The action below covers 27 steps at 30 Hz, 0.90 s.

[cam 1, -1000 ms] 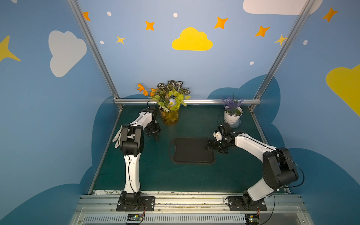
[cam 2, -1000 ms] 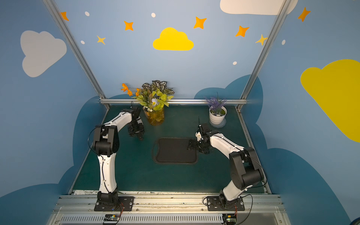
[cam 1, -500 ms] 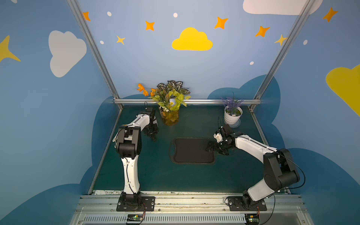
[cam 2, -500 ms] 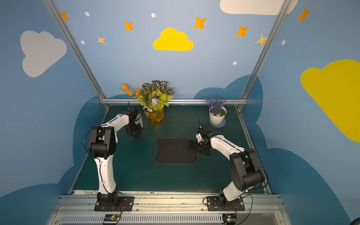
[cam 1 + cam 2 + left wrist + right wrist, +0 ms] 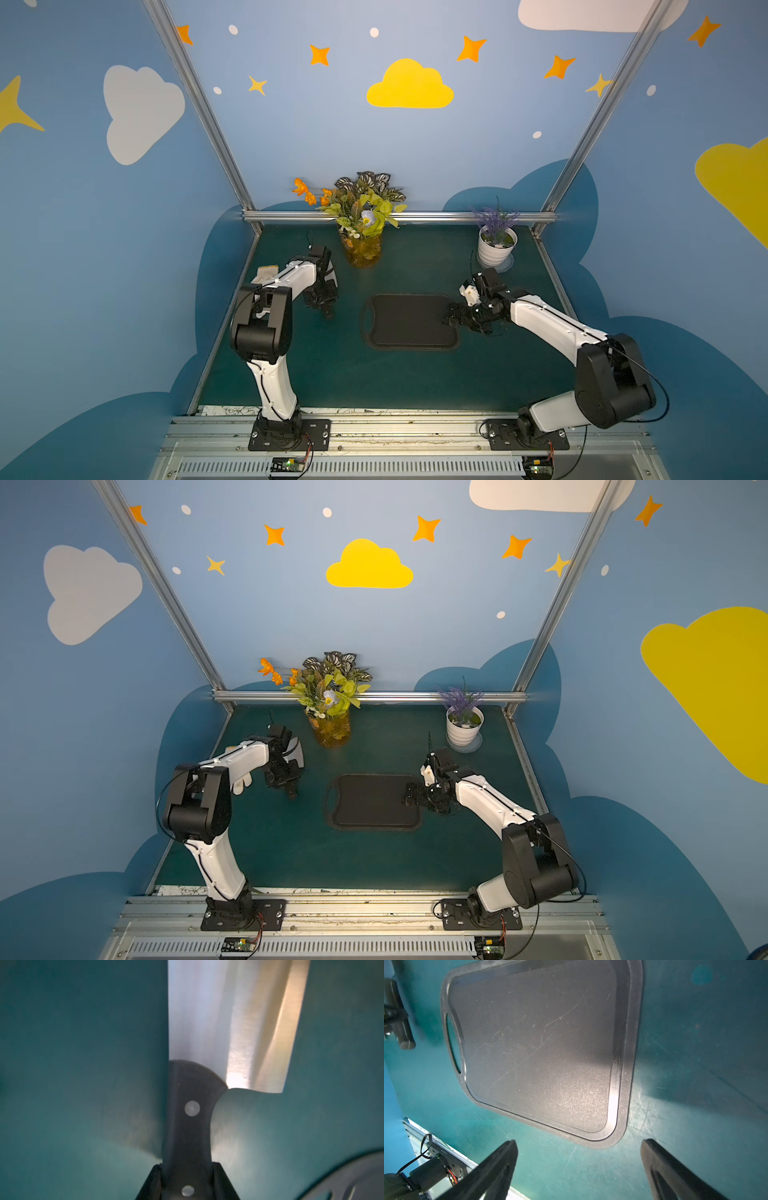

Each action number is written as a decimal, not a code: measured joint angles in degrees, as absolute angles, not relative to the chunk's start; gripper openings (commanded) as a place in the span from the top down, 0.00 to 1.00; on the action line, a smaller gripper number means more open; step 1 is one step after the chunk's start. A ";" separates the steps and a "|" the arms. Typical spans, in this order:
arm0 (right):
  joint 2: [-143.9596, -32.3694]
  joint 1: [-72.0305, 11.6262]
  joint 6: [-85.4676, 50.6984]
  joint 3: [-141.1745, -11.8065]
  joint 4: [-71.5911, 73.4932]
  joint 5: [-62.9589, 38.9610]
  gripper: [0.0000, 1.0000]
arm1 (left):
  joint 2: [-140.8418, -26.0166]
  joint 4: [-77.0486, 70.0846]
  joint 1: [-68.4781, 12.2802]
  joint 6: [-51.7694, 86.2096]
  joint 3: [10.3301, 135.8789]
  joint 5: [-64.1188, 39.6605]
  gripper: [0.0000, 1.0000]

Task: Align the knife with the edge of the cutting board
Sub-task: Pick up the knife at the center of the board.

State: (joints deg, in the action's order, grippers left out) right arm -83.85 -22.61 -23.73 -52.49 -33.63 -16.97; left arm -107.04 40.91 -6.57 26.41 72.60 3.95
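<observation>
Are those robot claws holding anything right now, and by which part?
The left gripper clamps the knife by its black handle; the right gripper is open and empty.

Back of the green tabletop (image 5: 374, 382), centre-left: amber glass vase (image 5: 362, 251) w/ a mixed bouquet, orange blooms poking out to the left. Far right corner: white ribbed pot (image 5: 496, 249) w/ purple lavender, on a clear saucer. Both upright, well apart. Silver rail (image 5: 440, 216) runs behind them. Blue wall above shows a yellow cloud (image 5: 409, 87) & orange stars.
</observation>
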 measured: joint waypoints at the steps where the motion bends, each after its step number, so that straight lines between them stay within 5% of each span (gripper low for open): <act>1: -83.50 -22.59 -23.75 -52.25 -33.63 -16.97 0.02 | -105.54 40.88 -7.01 26.63 71.53 3.95 0.98; 11: -80.31 -22.44 -24.29 -49.80 -33.67 -17.12 0.02 | -93.27 40.60 -14.63 29.78 62.83 4.71 0.98; 27: -76.64 -21.80 -25.32 -48.21 -34.13 -16.95 0.02 | -90.37 40.66 -34.89 40.58 60.23 10.20 0.97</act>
